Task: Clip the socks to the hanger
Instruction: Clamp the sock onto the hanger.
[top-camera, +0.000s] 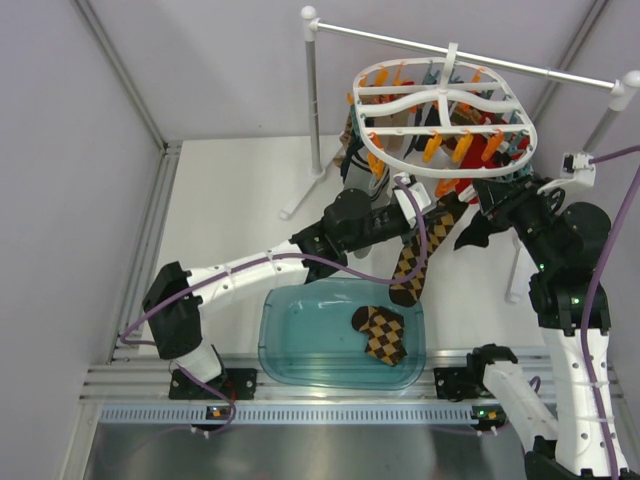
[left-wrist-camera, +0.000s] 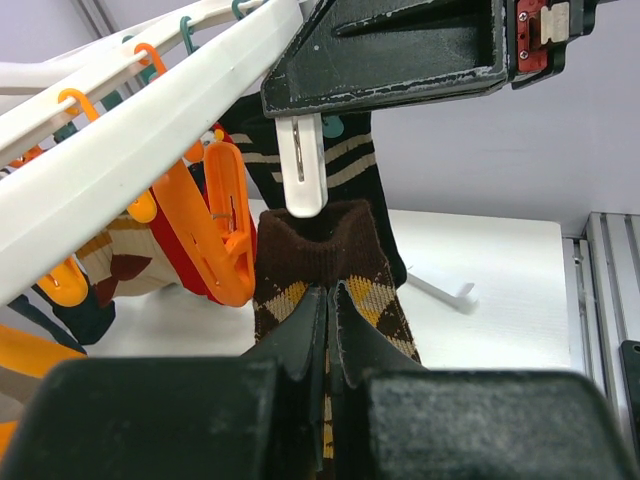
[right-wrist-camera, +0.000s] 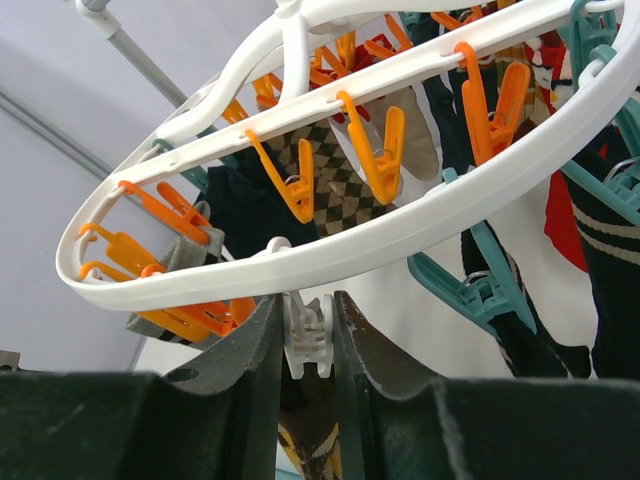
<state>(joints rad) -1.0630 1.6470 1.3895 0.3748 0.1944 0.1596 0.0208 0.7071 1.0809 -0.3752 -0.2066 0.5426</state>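
Observation:
The white oval hanger (top-camera: 445, 120) hangs from a rod, with orange and teal clips and several socks on it. My left gripper (left-wrist-camera: 329, 292) is shut on a brown-and-mustard diamond sock (left-wrist-camera: 320, 245) and holds its brown cuff up against a white clip (left-wrist-camera: 302, 175) under the ring. That sock dangles below the hanger (top-camera: 413, 258). My right gripper (right-wrist-camera: 307, 300) is shut on the white clip (right-wrist-camera: 307, 335), squeezing its handles just under the hanger rim (right-wrist-camera: 400, 235). The second diamond sock (top-camera: 380, 333) lies in the teal basin.
The clear teal basin (top-camera: 290, 345) sits at the near edge between the arms. A white rod-and-pole rack (top-camera: 313, 100) carries the hanger at the back. Orange clips (left-wrist-camera: 225, 235) and other hung socks (right-wrist-camera: 330, 170) crowd close around both grippers.

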